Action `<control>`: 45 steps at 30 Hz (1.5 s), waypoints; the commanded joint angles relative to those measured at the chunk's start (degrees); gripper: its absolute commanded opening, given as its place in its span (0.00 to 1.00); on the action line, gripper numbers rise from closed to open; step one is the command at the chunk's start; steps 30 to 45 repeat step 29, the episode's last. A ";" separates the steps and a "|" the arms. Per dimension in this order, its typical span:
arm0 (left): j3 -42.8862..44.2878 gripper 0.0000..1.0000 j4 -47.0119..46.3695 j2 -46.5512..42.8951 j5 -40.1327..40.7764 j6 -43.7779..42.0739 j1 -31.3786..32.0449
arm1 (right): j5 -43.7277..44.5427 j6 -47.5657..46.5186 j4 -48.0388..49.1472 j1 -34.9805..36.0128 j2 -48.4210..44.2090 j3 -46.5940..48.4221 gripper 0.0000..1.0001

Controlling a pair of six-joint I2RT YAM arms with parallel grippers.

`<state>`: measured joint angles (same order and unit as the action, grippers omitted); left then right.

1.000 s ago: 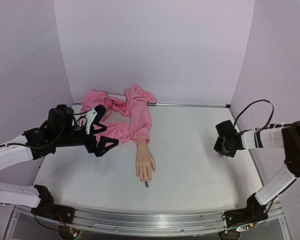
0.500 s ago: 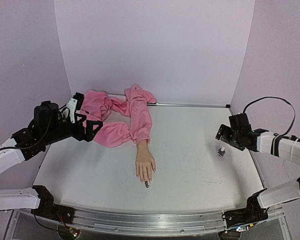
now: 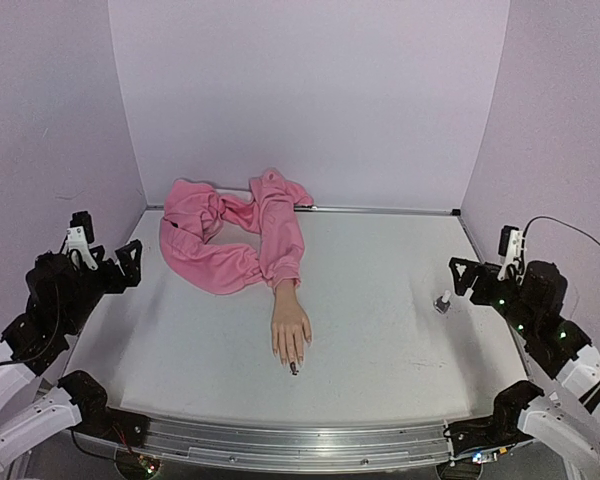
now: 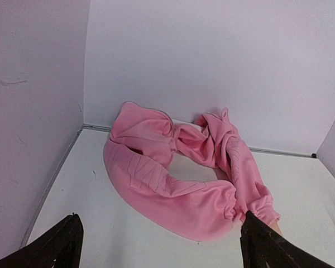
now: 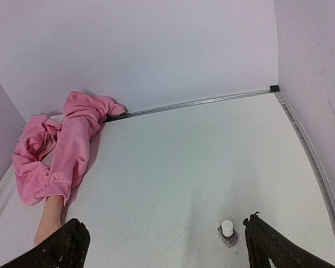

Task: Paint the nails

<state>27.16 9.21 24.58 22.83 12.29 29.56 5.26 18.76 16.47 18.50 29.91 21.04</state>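
While left end effector [image 4: 159, 234] and right end effector [image 5: 164, 234] gape wide, empty, small white-capped polish bottle [image 3: 442, 302] stands alone mid-right; pale beige mannequin hand [image 3: 291, 333] lies palm-down lower centre, nails [image 3: 293, 362] facing up for brushing.

Mannequin hand [image 3: 291, 335]: pale beige
Nails [image 3: 294, 369]: one dark, the rest too small to tell
Sleeve [image 3: 235, 240]: plain pink
Worktop [image 3: 380, 300]: white
Walls [image 3: 310, 100]: pale lilac
Bottle [image 5: 229, 233]: pinkish glass, white cap
Arms [image 3: 565, 350]: black and white

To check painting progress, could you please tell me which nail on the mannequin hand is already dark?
The nail tipping the finger that reaches farthest from the pink sleeve; the other nails look skin-toned.
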 commanded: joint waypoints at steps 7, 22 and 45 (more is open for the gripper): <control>-11.73 0.99 -7.01 -18.57 -0.75 2.72 -0.12 | -2.76 5.78 4.17 -0.32 -17.16 -10.11 0.98; -24.92 1.00 -12.36 -30.73 -3.66 2.97 -0.12 | 1.46 10.49 0.24 -0.26 -28.53 -14.89 0.98; -25.23 0.99 -12.82 -30.78 -4.06 2.83 -0.12 | 5.97 12.04 0.10 -0.23 -28.49 -15.32 0.98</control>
